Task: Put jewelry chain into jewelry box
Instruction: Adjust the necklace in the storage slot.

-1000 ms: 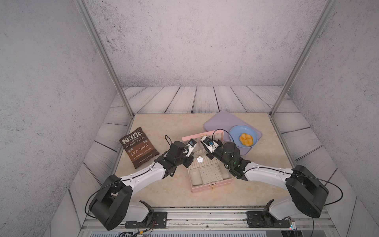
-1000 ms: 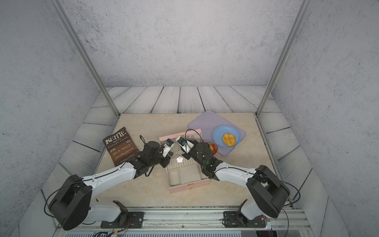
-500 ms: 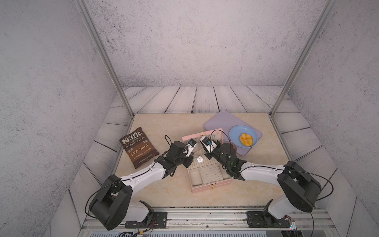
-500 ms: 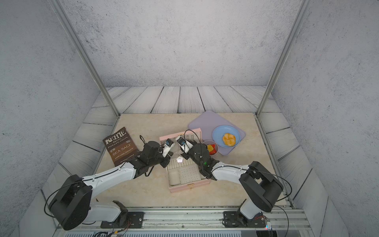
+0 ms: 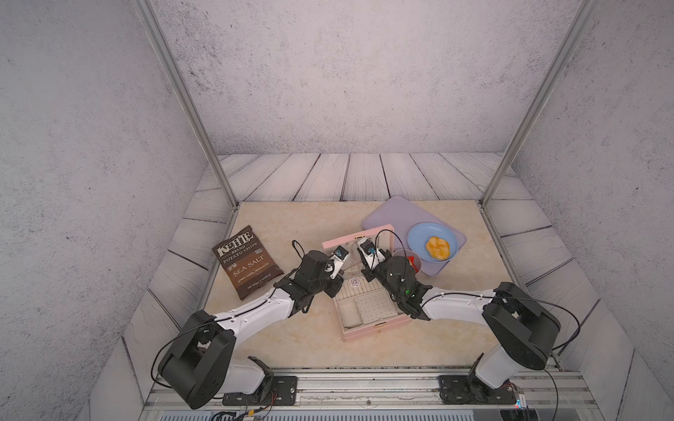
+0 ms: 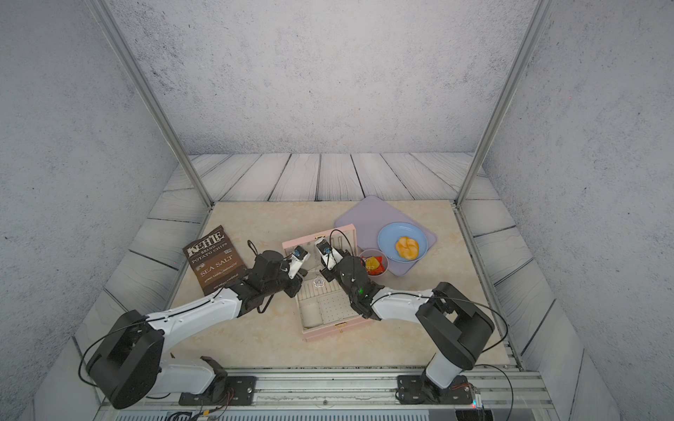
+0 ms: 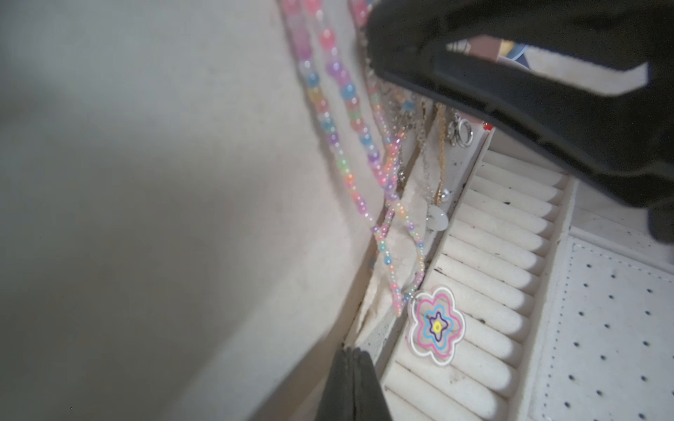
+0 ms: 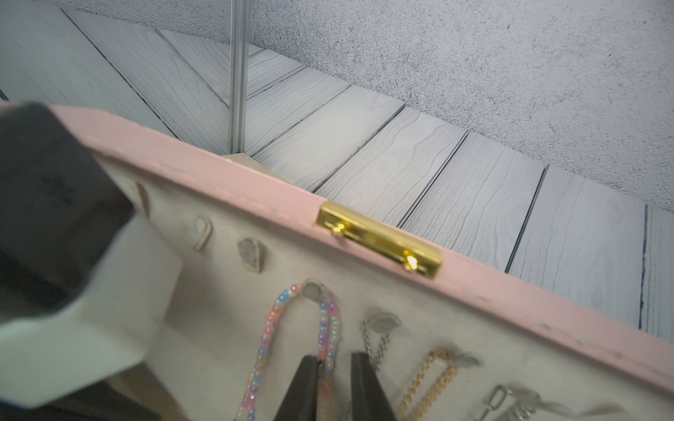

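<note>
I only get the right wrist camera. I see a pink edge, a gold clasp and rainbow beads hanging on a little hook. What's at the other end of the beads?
Observer: A flat flower-shaped pendant with coloured rings. In the left wrist view the pastel beaded necklace ends in it, and it lies on the cream ring-roll rows of the pale pink hinged jewelry box.
Child: Cool! Is the other robot hand grabbing something?
Observer: No. The left gripper is shut, its fingers pressed together with nothing showing between them.
</note>
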